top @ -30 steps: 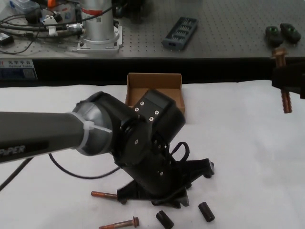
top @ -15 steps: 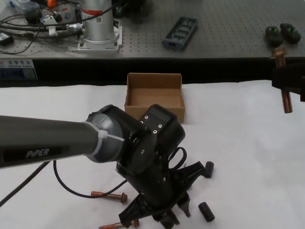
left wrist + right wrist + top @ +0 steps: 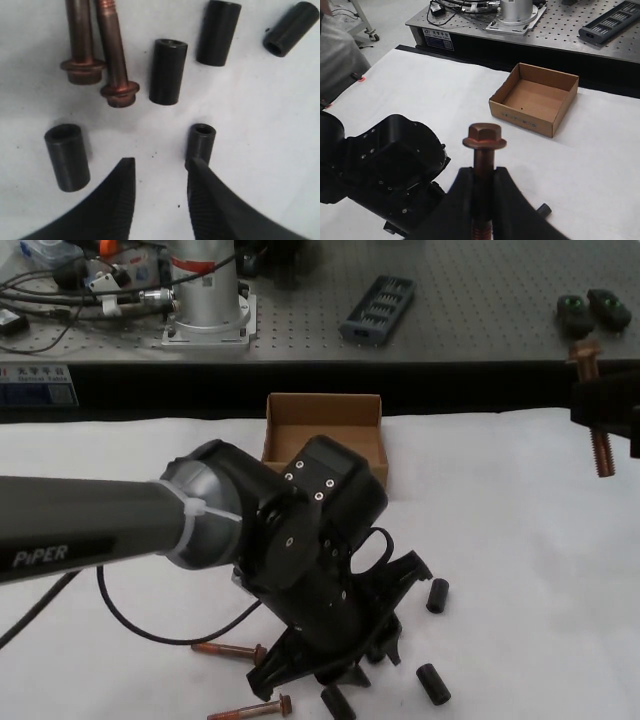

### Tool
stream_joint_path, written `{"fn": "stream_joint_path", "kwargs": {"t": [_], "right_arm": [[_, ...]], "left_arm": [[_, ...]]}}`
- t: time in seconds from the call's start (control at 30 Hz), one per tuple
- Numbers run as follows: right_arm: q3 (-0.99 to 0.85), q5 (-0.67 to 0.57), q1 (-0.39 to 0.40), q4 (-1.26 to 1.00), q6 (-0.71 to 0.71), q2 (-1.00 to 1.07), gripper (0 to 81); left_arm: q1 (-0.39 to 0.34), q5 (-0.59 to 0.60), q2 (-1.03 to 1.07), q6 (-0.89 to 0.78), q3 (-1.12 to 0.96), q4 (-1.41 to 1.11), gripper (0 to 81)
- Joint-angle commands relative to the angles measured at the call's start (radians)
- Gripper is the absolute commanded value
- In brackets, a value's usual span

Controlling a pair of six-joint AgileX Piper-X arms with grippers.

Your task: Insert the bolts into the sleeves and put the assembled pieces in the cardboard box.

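My left gripper [image 3: 160, 167] hangs open just above the white sheet, with nothing between its fingers. One short black sleeve [image 3: 201, 142] lies right at the tip of one finger, and another [image 3: 67, 156] lies outside the other finger. Three more sleeves [image 3: 168, 71] lie beyond, beside two copper bolts [image 3: 114, 55]. In the high view this gripper [image 3: 330, 665] is near the front edge among sleeves [image 3: 433, 683] and bolts [image 3: 230, 650]. My right gripper [image 3: 605, 405] is held in the air at the far right, shut on a bolt [image 3: 484, 145] that stands head up. The cardboard box [image 3: 323, 435] sits open behind the left arm.
A black cable [image 3: 150, 625] loops over the sheet from the left arm. Behind the sheet is a perforated metal bench with a metal post base [image 3: 208, 300], a black tool rack [image 3: 378, 308] and loose wires. The sheet's far right is bare.
The left arm's wrist swung toward the front edge, then drew back and turned a little over the sleeves. The right gripper and its bolt stayed put.
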Motion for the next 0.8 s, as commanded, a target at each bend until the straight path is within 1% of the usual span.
{"fn": "stream_joint_path", "kwargs": {"t": [0.0,0.1,0.43,0.77], "right_arm": [[-0.004,-0.008,-0.007,-0.010,-0.012,-0.004,2.4],[-0.004,-0.008,-0.007,-0.010,-0.012,-0.004,2.4],[-0.004,-0.008,-0.007,-0.010,-0.012,-0.004,2.4],[-0.004,-0.008,-0.007,-0.010,-0.012,-0.004,2.4]], "left_arm": [[0.003,-0.006,-0.014,-0.016,-0.006,0.014,26.0],[0.003,-0.006,-0.014,-0.028,-0.006,0.041,26.0],[0.009,-0.083,-0.045,-0.014,-0.006,0.241,26.0],[0.011,-0.128,-0.045,-0.024,-0.006,0.249,26.0]]}}
